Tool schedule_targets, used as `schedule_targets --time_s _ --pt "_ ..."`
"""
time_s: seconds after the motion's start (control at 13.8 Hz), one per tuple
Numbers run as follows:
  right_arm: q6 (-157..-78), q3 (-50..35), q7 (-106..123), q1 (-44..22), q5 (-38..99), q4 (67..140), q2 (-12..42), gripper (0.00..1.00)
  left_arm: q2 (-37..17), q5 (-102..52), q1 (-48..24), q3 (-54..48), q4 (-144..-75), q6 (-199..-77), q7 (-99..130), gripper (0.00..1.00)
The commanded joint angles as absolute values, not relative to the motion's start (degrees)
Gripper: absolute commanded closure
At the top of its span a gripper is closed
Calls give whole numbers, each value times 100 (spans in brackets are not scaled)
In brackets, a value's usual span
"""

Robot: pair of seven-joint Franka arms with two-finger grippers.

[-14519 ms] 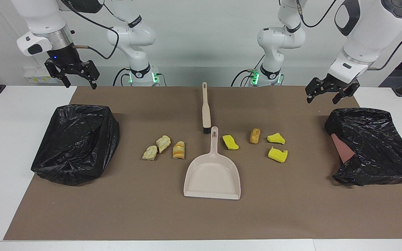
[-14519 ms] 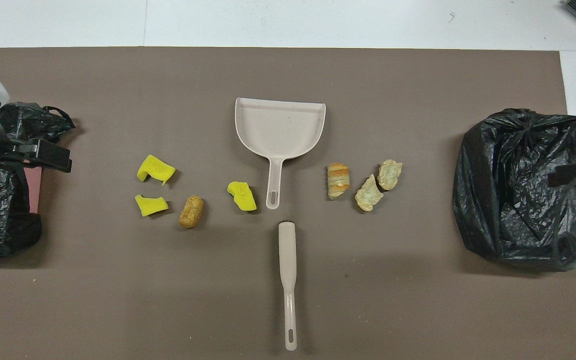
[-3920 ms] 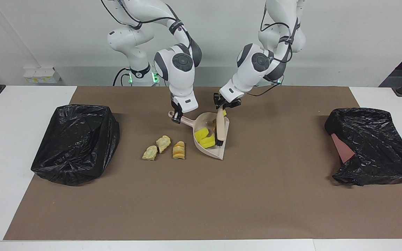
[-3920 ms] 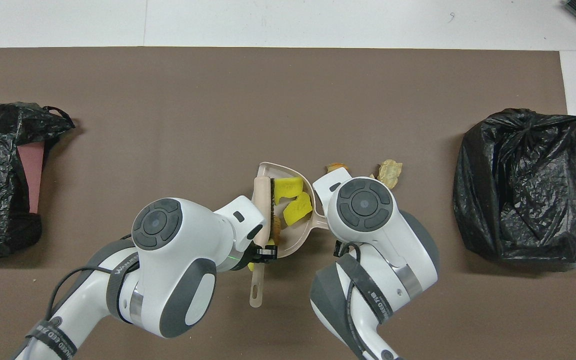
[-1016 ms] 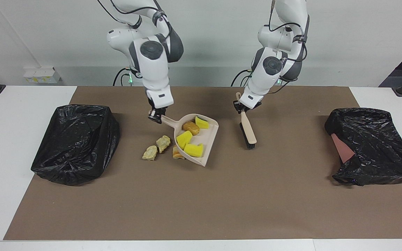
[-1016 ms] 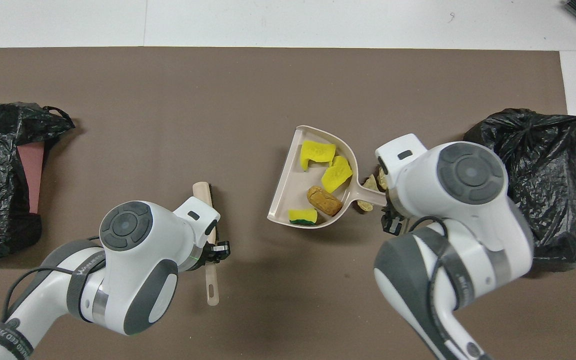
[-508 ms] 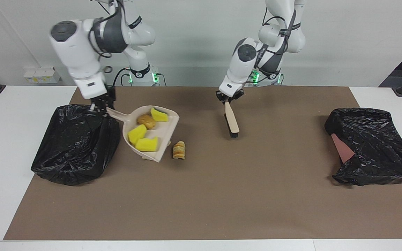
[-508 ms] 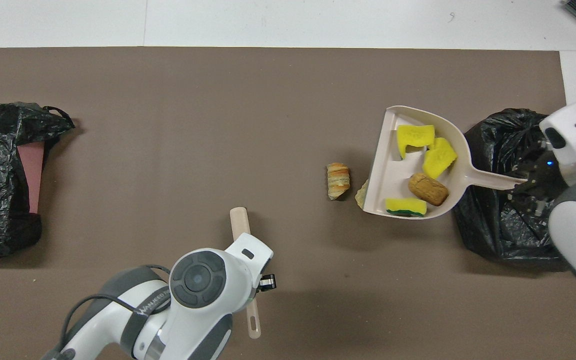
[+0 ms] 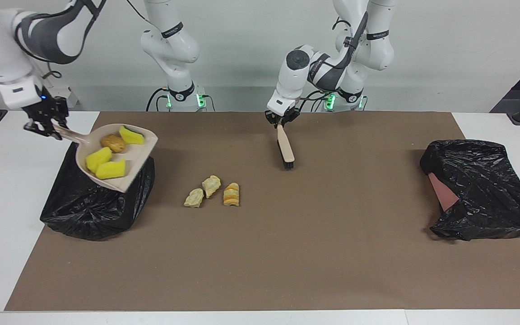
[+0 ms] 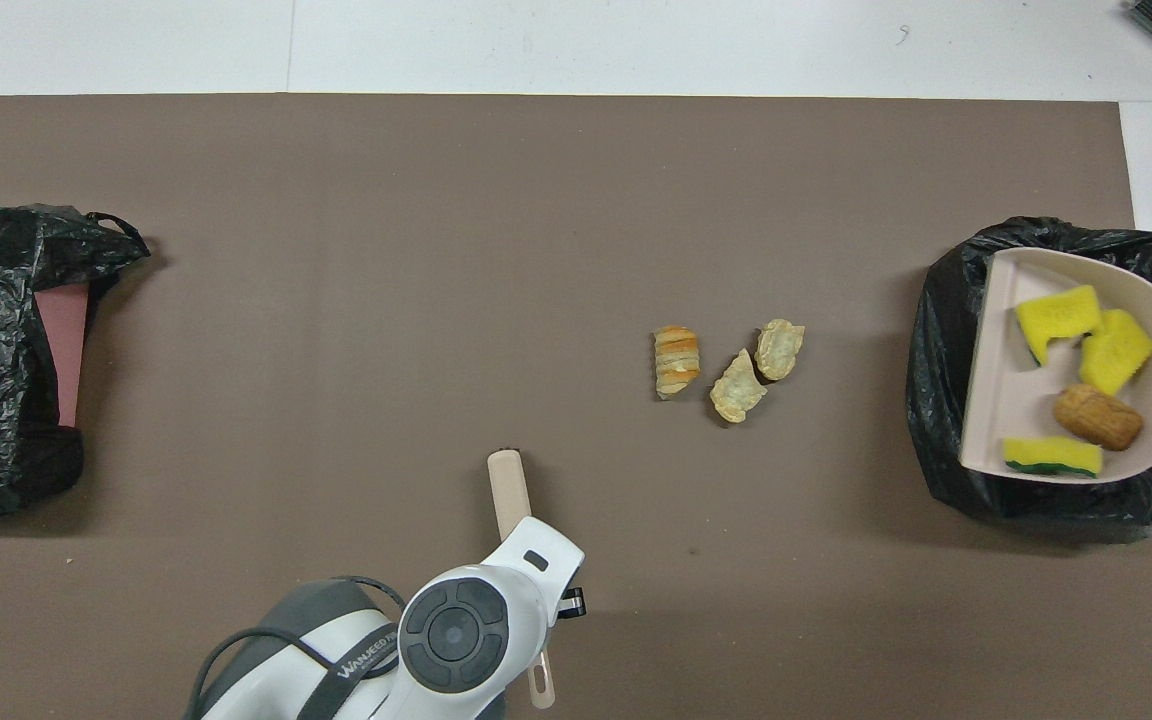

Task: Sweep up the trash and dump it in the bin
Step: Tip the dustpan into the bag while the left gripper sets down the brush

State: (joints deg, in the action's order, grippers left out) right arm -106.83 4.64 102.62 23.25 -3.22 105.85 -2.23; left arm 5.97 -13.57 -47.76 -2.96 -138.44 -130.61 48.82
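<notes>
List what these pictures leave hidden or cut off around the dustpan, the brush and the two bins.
- Right gripper: outside the overhead view's edge, which also cuts off the dustpan handle.
- Inside of the bin under the dustpan: covered by the pan in both views.
- Left gripper on the brush: covered by its own arm in the overhead view.
- Inside of the other bin: hidden by its crumpled black bag in both views.

Dustpan: smooth beige plastic, faint sheen.
Brush: same beige plastic, dark bristles.
Bin liners: thin black plastic film, crinkled, glossy.
Yellow chunks: spongy, matt.
Bread-like pieces: rough, dull crust.
Table mat: brown, matt, paper-like.
</notes>
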Motion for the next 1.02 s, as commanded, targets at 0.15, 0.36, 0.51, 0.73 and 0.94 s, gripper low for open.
schedule_targets --time_s 0.15,0.36,0.51,0.73,0.94 --pt "-11520 378 11169 2444 -1728 10371 88 100 650 -1239 -4738 -229 -13975 -13175 4739 48" --pt "-11794 317 11145 2313 -2369 10371 158 100 519 -1239 -4501 -220 -13835 -13122 4606 0" --pt "-11865 316 11075 2031 -3030 10380 193 100 475 -1230 -4151 -211 -13633 -13096 4492 0" --pt "-11857 316 11030 1741 -3891 10389 193 100 483 -1230 -3492 -211 -13343 -12877 3922 0" --pt "-11786 308 11039 1574 -4472 10380 150 100 457 -1230 -2736 -211 -12860 -12412 3201 0"
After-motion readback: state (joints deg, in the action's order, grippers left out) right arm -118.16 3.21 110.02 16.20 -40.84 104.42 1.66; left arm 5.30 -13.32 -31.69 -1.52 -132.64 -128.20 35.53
